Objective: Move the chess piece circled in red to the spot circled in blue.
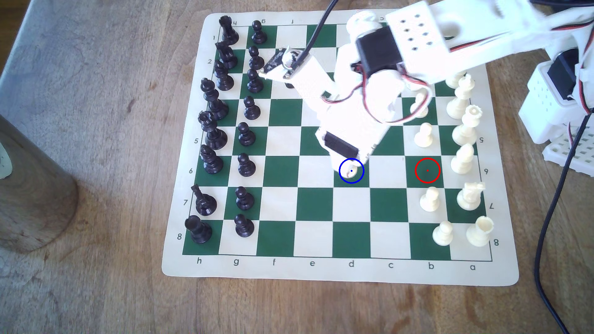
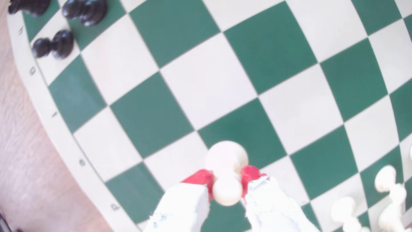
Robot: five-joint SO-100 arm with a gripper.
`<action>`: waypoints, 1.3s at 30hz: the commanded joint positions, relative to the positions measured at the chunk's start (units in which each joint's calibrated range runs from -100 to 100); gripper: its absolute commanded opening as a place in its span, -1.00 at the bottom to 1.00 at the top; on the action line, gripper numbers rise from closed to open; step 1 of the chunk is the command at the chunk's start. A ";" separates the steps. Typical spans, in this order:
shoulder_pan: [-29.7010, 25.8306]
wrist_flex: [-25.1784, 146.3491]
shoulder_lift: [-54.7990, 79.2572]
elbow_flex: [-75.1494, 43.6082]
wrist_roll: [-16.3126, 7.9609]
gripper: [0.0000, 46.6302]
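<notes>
We hold the pawn (image 2: pixel 226 171) by its neck between our red-tipped fingers (image 2: pixel 249 176), so we should lower straight onto the blue-ringed square (image 1: pixel 342 183) at frame centre before releasing.

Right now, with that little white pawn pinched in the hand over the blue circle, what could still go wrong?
The hand grips the pawn only at its thin neck with the red fingertips, so it could tip as they let go. In the exterior view the arm hides part of the blue-ringed square, so the pawn may land off centre. Pulling back carelessly could also brush the white pawns nearby.
</notes>
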 commanded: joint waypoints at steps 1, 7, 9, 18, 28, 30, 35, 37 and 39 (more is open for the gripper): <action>1.31 -2.14 1.42 -3.83 0.49 -0.99; 1.46 -2.47 2.44 -3.65 0.73 -0.99; 1.46 -2.22 2.69 -3.65 0.83 -0.99; 1.07 -1.24 4.14 -2.56 1.12 -0.99; 0.84 -1.65 5.92 -2.02 1.17 -0.26; 0.99 -1.65 6.17 -1.48 1.51 0.00; 0.99 0.56 5.07 -1.39 2.34 0.17; 1.07 1.47 4.14 -1.02 2.54 0.20; 1.07 3.27 2.78 -0.57 2.74 0.21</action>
